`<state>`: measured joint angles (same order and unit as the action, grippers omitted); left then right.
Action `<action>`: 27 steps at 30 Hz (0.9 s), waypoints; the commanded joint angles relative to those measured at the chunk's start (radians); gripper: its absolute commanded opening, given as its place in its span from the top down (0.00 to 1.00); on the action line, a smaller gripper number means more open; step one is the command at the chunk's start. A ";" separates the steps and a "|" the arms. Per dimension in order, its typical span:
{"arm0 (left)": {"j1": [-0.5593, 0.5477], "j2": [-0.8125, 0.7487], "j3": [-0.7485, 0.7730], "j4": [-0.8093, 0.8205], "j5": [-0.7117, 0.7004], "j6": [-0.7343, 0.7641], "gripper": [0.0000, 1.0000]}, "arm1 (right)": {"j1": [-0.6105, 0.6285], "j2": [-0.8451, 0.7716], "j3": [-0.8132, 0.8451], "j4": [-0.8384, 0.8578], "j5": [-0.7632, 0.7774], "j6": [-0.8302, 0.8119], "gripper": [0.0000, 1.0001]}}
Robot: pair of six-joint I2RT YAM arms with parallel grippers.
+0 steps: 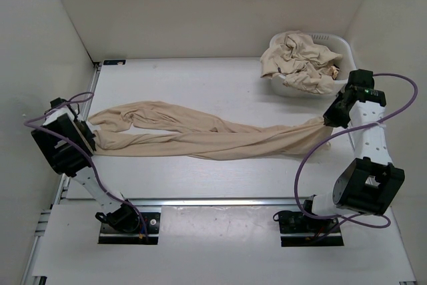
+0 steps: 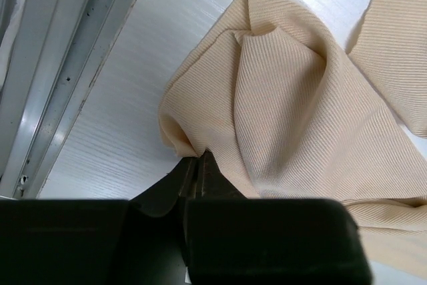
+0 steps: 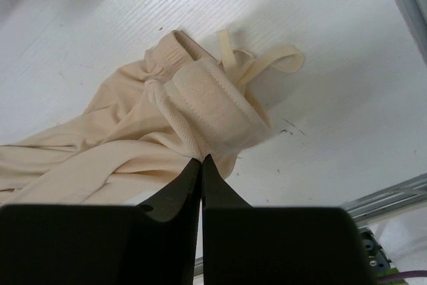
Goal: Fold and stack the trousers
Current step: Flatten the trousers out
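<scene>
Now, laying out: left claw (image 2: 198, 165) clamps a leg end (image 2: 193, 121), right claw (image 3: 201, 161) the waistband (image 3: 213, 101), trousers (image 1: 200, 139) stretched along the tabletop (image 1: 200, 88); next, the fold likely needs ends brought together.

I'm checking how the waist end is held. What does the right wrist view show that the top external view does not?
Only the right wrist view: the waistband bunched and folded over, with its loose drawstring hanging above the surface. Only the top external view: the trousers stretched across the table, the left gripper at their opposite end, and the basket holding more beige clothing. Both: the right gripper, jaws shut on the trousers' waist end.
</scene>
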<state>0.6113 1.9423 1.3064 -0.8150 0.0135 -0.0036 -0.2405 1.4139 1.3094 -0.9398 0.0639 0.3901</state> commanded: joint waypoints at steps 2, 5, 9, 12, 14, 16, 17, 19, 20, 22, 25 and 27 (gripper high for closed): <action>0.001 -0.023 0.007 0.074 -0.044 0.004 0.86 | -0.003 0.032 0.062 0.044 -0.070 0.027 1.00; 0.001 -0.078 0.153 -0.022 -0.035 0.004 0.86 | -0.003 0.132 0.259 0.030 -0.136 0.056 1.00; 0.001 0.002 0.538 -0.231 -0.026 0.004 0.86 | -0.003 0.357 0.676 -0.025 -0.237 0.105 1.00; 0.001 0.063 0.802 -0.387 -0.035 0.004 0.86 | -0.003 0.427 0.968 -0.138 -0.246 0.116 1.00; 0.001 0.046 0.768 -0.401 -0.064 0.004 0.86 | -0.013 0.381 0.879 -0.154 -0.216 0.116 1.00; 0.001 -0.021 0.668 -0.388 -0.102 0.004 0.86 | -0.039 0.237 0.593 -0.117 -0.191 0.116 1.00; 0.013 -0.046 0.562 -0.377 -0.103 0.004 0.86 | -0.049 0.135 0.494 -0.084 -0.179 0.128 1.00; 0.024 -0.101 0.469 -0.368 -0.116 0.004 0.86 | -0.091 0.039 0.316 -0.073 -0.141 0.142 1.00; 0.037 -0.114 0.393 -0.368 -0.128 0.004 0.86 | -0.109 -0.043 0.160 -0.073 -0.130 0.157 1.00; 0.047 -0.138 0.320 -0.368 -0.138 0.004 0.86 | -0.159 -0.120 0.017 -0.073 -0.118 0.171 1.00; 0.070 -0.190 0.168 -0.355 -0.171 0.004 0.86 | -0.207 -0.243 -0.215 -0.096 -0.066 0.196 1.00; 0.079 -0.210 0.052 -0.320 -0.184 0.004 0.86 | -0.207 -0.296 -0.356 -0.096 -0.004 0.225 1.00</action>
<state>0.6773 1.8366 1.4372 -1.1496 -0.1131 0.0002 -0.4423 1.1702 1.0607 -1.0229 -0.0284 0.5716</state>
